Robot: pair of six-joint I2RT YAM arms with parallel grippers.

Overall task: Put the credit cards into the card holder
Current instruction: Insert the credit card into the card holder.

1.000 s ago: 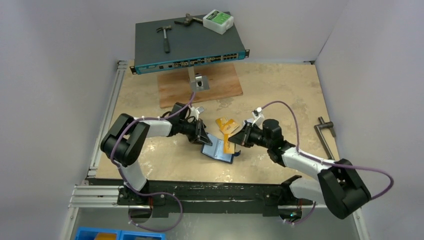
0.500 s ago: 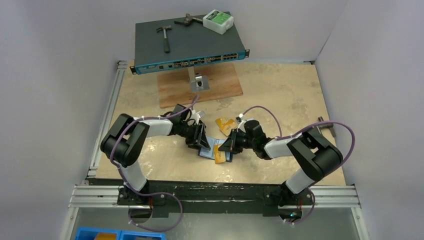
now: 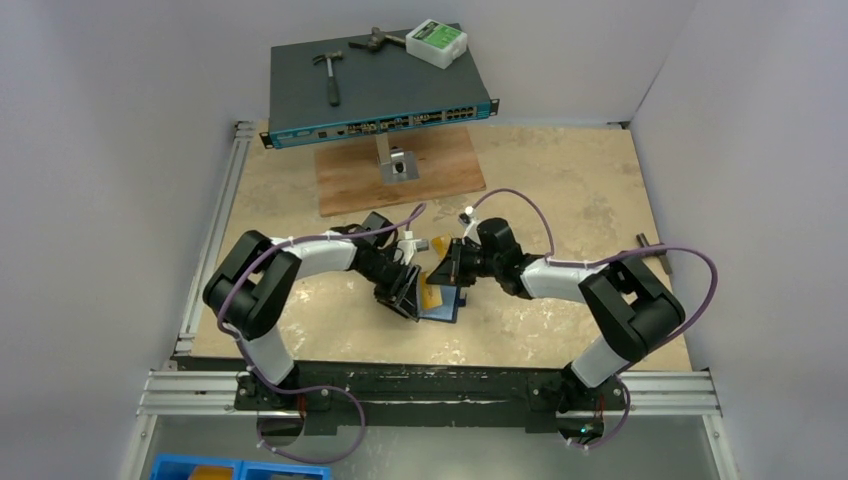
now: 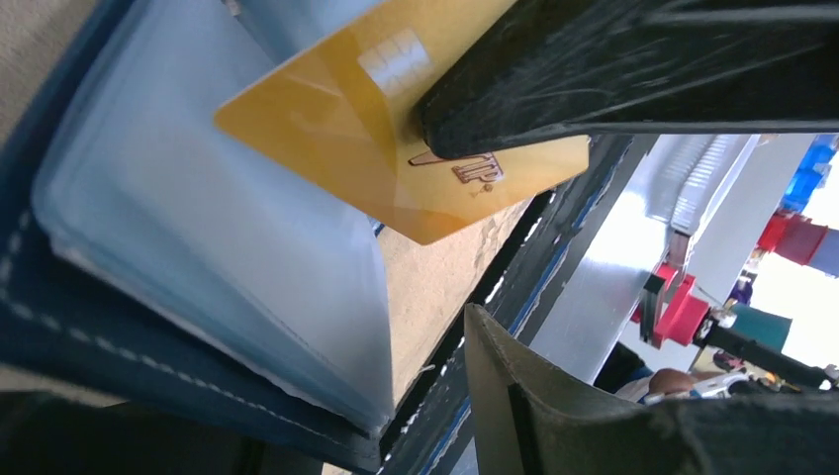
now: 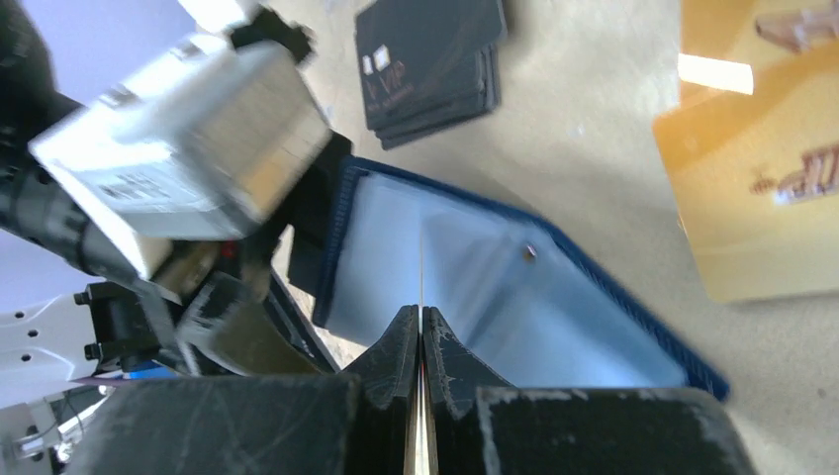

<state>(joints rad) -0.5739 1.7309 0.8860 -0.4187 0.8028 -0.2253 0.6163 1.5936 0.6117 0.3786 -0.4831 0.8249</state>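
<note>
Gold plastic card [image 4: 326,119], pinched by the right gripper [image 5: 421,327], hovers over the open navy fabric wallet [image 5: 495,297], with the left gripper [image 3: 403,290] parted at its nine o'clock; next likely needs alignment with a clear sleeve [image 4: 198,228].

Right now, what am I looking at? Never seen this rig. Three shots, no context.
These are two robot arms, the left arm and the right arm, bolted at the near edge of a table. Each ends in a two-finger gripper.

The wide picture comes from a fixed camera above and behind the arms. The other two come from a camera on each wrist, looking along that arm's own fingers.

On the table are an open navy card holder, a stack of black cards and some loose gold cards. At the back are a wooden board and a network switch with a hammer on it.

The right gripper is shut on a gold card, held over the holder's pale blue sleeves. The left gripper is at the holder's edge with its jaws apart, holding nothing I can see.
</note>
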